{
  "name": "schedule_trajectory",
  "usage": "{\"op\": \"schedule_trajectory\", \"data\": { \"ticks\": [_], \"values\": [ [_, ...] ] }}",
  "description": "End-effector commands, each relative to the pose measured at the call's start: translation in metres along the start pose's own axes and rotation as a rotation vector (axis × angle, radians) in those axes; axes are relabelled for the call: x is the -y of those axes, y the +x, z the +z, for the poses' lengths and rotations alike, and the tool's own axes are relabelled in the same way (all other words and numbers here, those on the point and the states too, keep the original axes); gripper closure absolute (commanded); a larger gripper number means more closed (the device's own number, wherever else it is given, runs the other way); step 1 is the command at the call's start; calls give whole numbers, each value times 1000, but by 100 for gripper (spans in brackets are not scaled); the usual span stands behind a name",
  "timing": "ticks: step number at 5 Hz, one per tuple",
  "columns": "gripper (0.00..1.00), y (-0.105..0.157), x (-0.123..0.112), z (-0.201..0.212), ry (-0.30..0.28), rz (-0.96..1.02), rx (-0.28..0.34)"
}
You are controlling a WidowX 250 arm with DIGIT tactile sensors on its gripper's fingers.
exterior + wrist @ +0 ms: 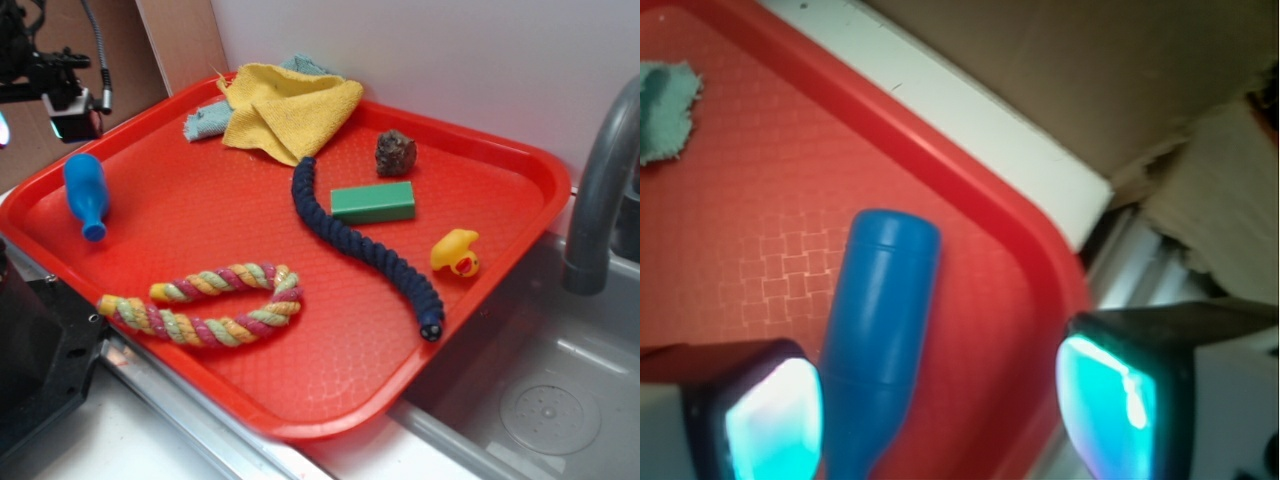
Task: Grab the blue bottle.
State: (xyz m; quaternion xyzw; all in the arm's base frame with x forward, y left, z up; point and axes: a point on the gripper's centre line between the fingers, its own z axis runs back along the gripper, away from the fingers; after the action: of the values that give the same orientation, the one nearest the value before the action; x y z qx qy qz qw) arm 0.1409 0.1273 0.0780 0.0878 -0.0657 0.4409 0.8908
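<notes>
The blue bottle (84,193) lies on its side near the left corner of the red tray (330,390), neck pointing toward the front. In the wrist view the blue bottle (877,335) runs down between my fingers, close to the left pad (775,420) and well apart from the right pad (1108,405). My gripper (940,415) is open, its jaws wide, hovering above the bottle. In the exterior view only part of the gripper (72,112) shows at the upper left edge, above and behind the bottle.
On the tray lie a dark navy braided rope (360,242), a multicoloured rope (205,305), a green block (373,202), a yellow duck (456,252), a brown lump (396,152) and yellow (290,112) and teal cloths. A grey faucet (600,180) and sink stand at right.
</notes>
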Motion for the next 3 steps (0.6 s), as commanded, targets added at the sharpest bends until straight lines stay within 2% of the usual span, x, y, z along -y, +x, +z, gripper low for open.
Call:
{"op": "schedule_trajectory", "data": {
  "ticks": [1, 2, 3],
  "values": [
    [0, -15, 6, -37, 24, 15, -20],
    [0, -19, 10, -59, 29, -36, -71],
    [100, -21, 9, -57, 15, -91, -74]
  ]
}}
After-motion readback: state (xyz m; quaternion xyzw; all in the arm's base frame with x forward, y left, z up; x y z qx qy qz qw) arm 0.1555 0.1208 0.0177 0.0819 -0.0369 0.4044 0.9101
